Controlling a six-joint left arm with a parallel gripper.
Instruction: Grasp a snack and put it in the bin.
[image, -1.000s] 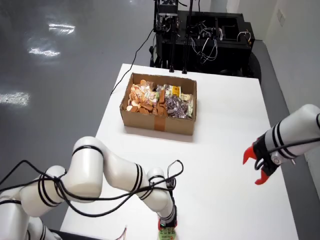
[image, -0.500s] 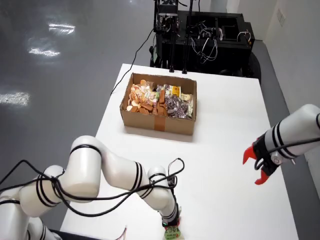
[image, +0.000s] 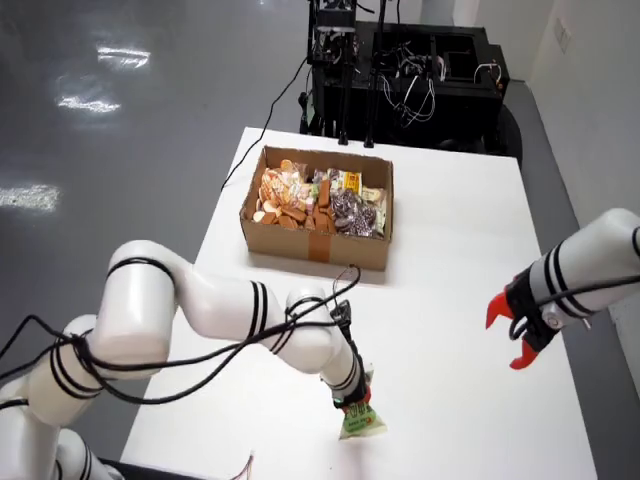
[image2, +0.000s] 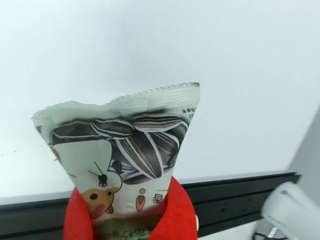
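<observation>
Overhead view: we see the white desk (image: 450, 260) carrying everything in play, with a second arm's red hand at the right edge, well apart from the work
Working arm: the white arm (image: 230, 320) reaches in from the lower left of the overhead view, its wrist turned down over the near part of the desk
Bin: the cardboard box (image: 318, 212) stands toward the far side of the desk, already heaped with snack packets; it is well apart from the held packet
Snack: a pale green packet of sunflower seeds (image: 361, 423) hangs from the arm's tip near the desk's front edge; in the view that rides on the hand its crimped end points away from the red fingers (image2: 80, 220)
Hand: the hand (image2: 131, 220) is clamped on the lower end of the packet, one red finger on each side, pinching it so the bag flares above them
Progress: we judge the grasp done and the packet off the desk; carrying it to the box and letting go are left
Risk: we think the thin end hold could let the bag swing or slip
</observation>
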